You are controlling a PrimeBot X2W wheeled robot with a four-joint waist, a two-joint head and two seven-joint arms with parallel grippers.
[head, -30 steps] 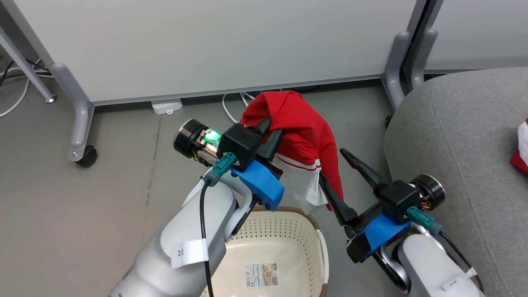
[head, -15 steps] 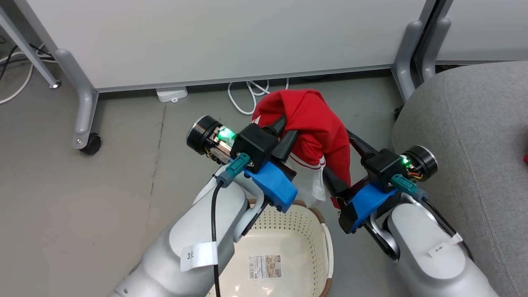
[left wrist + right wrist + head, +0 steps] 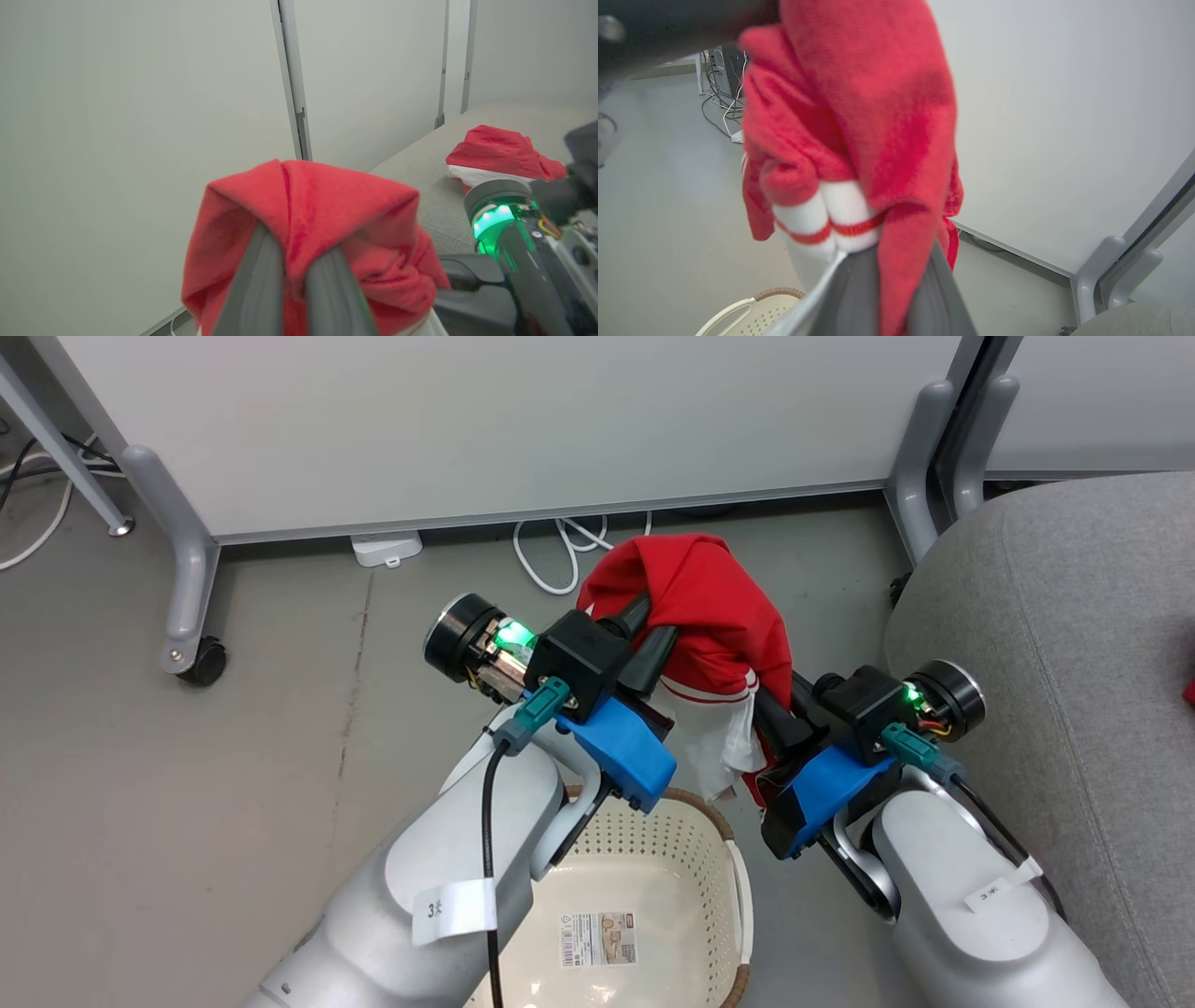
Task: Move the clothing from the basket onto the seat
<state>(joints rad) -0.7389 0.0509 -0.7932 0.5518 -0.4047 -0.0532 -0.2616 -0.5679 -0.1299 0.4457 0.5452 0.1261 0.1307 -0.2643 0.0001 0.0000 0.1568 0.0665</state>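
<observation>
Together left end effector (image 3: 647, 633), right end effector (image 3: 896, 280) pinch clothing (image 3: 719, 607), seemingly above basket (image 3: 711, 821).

This looks like an office or lab test space rather than a home: tall white partition panels (image 3: 485, 429) stand on grey metal legs (image 3: 182, 588) with a black castor (image 3: 203, 663), the floor (image 3: 187, 821) is bare grey, loose white cables (image 3: 551, 555) trail beneath the panels, and a grey upholstered seat (image 3: 1074, 616) sits alongside
</observation>
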